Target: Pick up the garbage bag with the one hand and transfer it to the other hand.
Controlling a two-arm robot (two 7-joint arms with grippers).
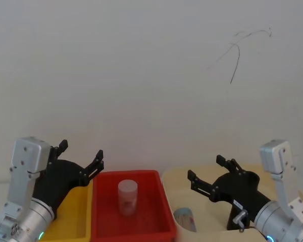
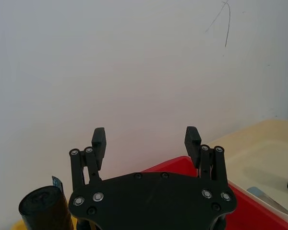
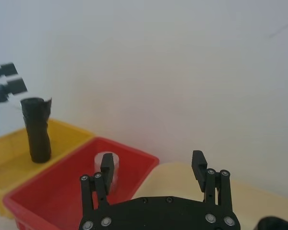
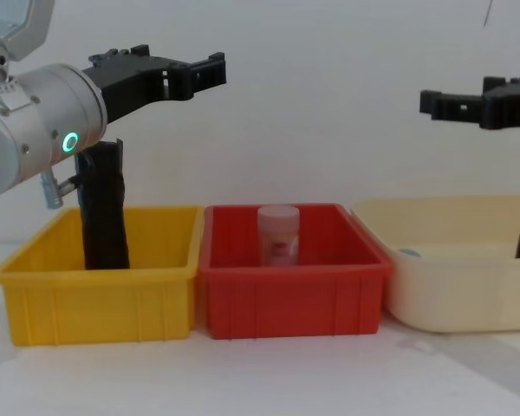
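Garbage bag: upright in yellow bin, frame left, reachable from above.
Left claw: spread wide, empty, above bag.
Right claw: spread wide, empty, upper right, placed to receive.

three bins stand in a row on the white table, touching side by side: a yellow bin on the left, a red bin in the middle, a cream bin on the right. a clear jar stands upright in the red bin. a greyish cylinder lies in the cream bin. a thin dark mark runs down the far wall.
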